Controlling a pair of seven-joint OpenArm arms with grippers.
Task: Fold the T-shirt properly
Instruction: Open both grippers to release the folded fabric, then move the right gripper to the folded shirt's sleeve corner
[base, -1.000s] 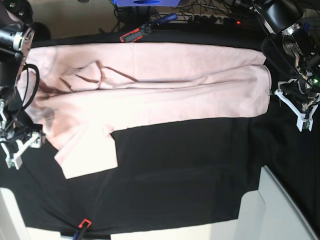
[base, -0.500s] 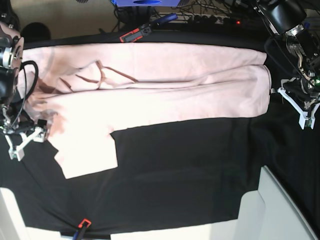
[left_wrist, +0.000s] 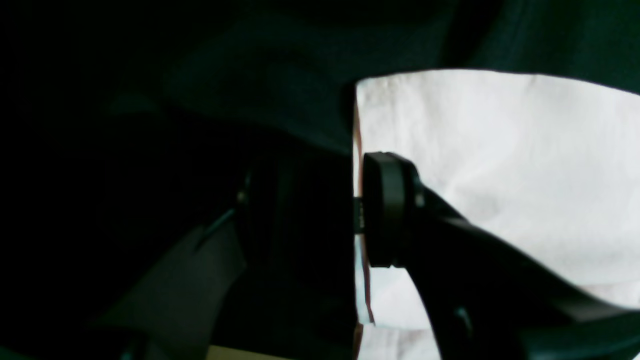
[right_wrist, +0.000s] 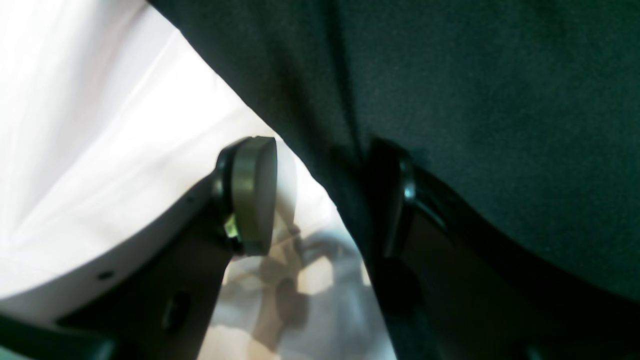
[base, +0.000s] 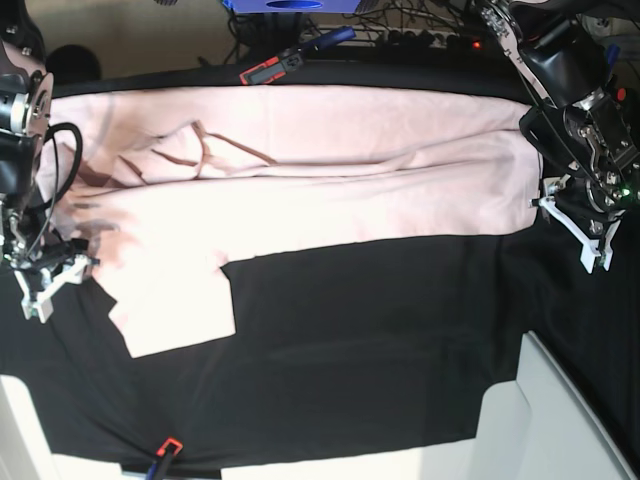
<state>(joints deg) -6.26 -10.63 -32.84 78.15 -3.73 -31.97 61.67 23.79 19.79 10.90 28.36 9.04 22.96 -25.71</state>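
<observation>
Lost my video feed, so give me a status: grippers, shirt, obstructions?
Left gripper at the T-shirt's hem edge, grip unconfirmed. Right gripper open, straddling the shirt's edge. Shirt partly folded lengthwise, one sleeve sticking out. Nothing on the shirt.

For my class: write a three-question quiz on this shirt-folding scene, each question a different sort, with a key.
1. True or false: the T-shirt lies spread on a black table cloth.
2. The sleeve that sticks out toward the camera is nearer which gripper: A) left gripper B) right gripper
3. Fill in: in the left wrist view, the gripper straddles the shirt's ____.

Key: 1 true; 2 B; 3 edge.
</observation>
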